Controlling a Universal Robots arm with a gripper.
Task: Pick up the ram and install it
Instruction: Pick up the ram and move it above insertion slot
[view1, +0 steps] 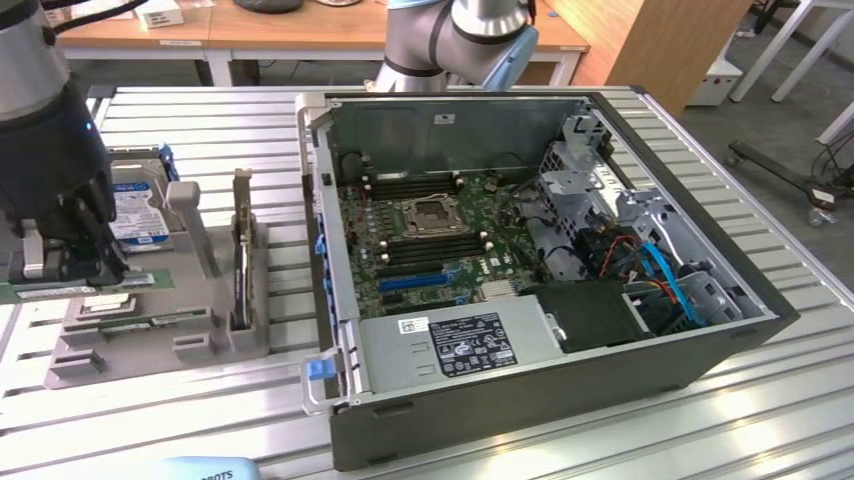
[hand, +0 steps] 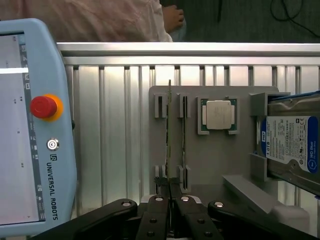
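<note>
Thin green ram (hand: 169, 125) is held upright, clear above the grey plastic holder (hand: 215, 160). The black gripper (hand: 170, 186) is clenched on the ram's middle. A square silver processor (hand: 218, 114) sits nearby on the holder.

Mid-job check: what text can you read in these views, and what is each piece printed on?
"UNIVERSAL ROBOTS": on the teach pendant.
"WD Blue" and "1.0TB": on the hard drive label; its fine print is too small to read.
Too small to read: the power supply label, the processor markings, the ram label.
</note>
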